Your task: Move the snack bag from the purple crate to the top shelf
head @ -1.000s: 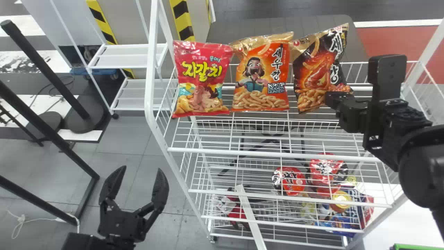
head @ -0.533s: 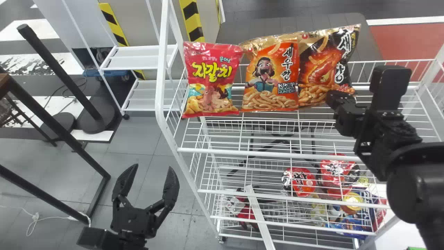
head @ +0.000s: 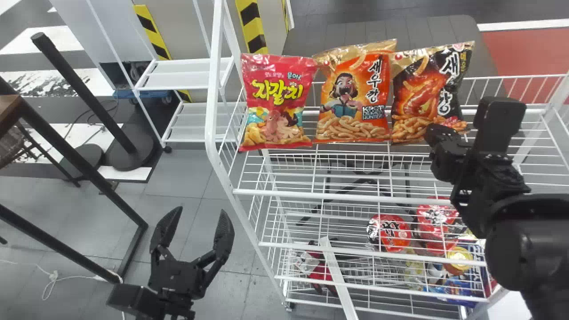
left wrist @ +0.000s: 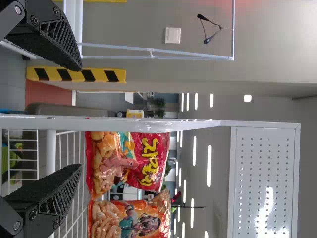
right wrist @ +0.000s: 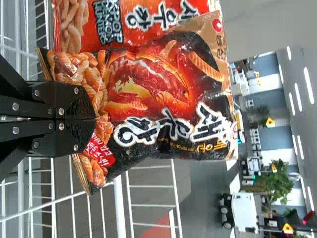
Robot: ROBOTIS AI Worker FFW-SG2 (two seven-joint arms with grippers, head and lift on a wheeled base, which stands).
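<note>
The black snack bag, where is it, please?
In the head view, the black bag is right of the orange foil bag, by the right end effector.

Bright light comes from ceiling strips (left wrist: 208, 166), with white glare on the perforated panel (left wrist: 255, 163).

white wire top shelf (head: 346, 196), red snack bag (head: 278, 102) upright on it, orange snack bag (head: 353, 98) upright just beside

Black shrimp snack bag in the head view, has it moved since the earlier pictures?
Yes, down in the head view: the black shrimp snack bag has its top corner lower, nearer the white rack's back rail.
</note>
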